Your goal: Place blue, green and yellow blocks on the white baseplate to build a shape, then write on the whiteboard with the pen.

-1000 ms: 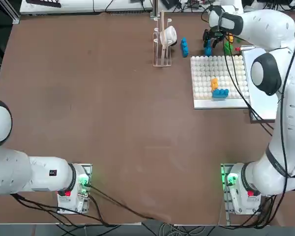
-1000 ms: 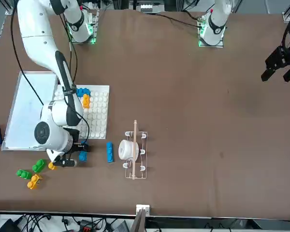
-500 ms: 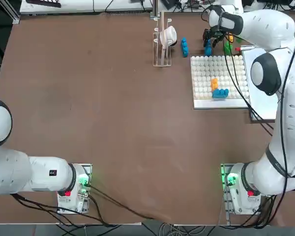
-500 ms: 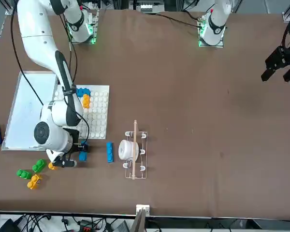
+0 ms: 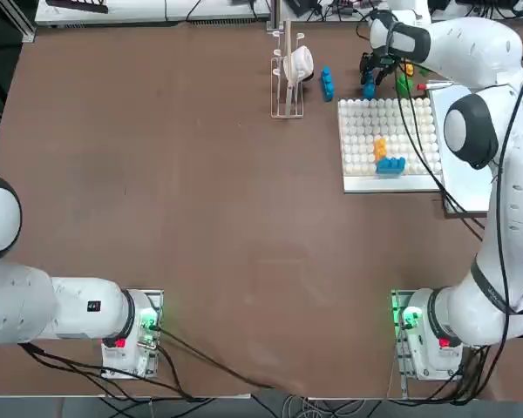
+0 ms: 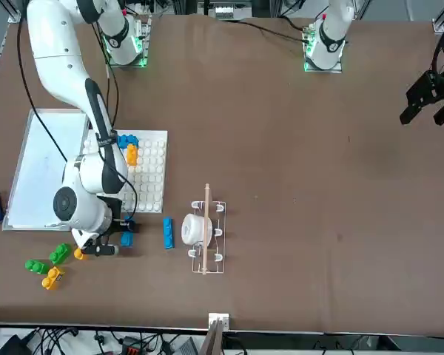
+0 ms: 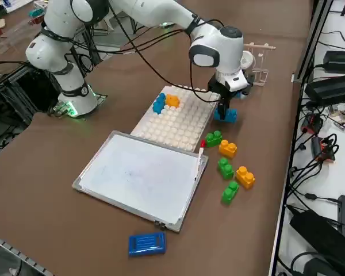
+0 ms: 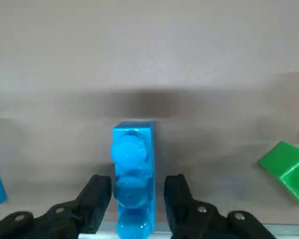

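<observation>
The blue block [image 8: 133,174] lies on the brown surface [image 5: 200,218] just beyond the far edge of the white baseplate [image 5: 366,139], studs up, with the right pincer [image 8: 134,199] straddling it. In the wrist view the two black fingers [image 8: 96,199] stand either side of the brick with a thin gap showing on each flank, so the pincer is spread, not yet pinching; the gap looks narrower than a second ago, so the jaws are drawing in while the arm itself holds its place over the brick. That suggests the grasp is being made right now, and the block has not left the surface.

On the baseplate, a blue block [image 5: 390,164] and a yellow-orange block [image 5: 380,146] already sit pressed onto the studs near the edge closest to the robot, touching each other; no green one is on it, so the shape is only partly built. A second loose blue block [image 5: 328,83] lies near a small wire rack [image 5: 287,70]. Green and yellow blocks [image 7: 230,167] wait scattered on the surface beside the whiteboard [image 7: 141,175]. The pen [image 7: 200,153] rests along the whiteboard's edge, red end toward the baseplate, untouched; writing is well off.
</observation>
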Robot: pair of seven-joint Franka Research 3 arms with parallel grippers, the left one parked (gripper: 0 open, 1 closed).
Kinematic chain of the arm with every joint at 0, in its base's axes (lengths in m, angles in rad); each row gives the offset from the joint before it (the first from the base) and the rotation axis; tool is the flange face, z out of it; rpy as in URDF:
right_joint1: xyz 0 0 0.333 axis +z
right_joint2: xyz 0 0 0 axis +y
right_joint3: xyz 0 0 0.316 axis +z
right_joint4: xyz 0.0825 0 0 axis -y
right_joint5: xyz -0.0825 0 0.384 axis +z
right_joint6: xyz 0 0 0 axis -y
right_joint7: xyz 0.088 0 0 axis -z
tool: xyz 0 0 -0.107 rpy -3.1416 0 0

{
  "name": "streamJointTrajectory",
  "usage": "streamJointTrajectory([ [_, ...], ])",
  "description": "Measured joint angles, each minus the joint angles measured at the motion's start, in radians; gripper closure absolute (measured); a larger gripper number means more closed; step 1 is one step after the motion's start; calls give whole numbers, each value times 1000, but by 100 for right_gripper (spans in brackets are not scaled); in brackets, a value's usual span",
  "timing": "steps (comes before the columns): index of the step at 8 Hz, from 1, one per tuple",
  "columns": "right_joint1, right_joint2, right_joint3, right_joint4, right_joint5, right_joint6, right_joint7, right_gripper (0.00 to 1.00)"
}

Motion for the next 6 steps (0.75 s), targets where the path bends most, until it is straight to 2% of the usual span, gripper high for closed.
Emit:
streamJointTrajectory([
  [1, 0, 0, 0, 0, 0, 0, 0, 37],
  [2, 0, 0, 0, 0, 0, 0, 0, 50],
  [4, 0, 0, 0, 3, 0, 0, -1, 62],
  [6, 1, 0, 0, 4, -1, 0, -13, 62],
])
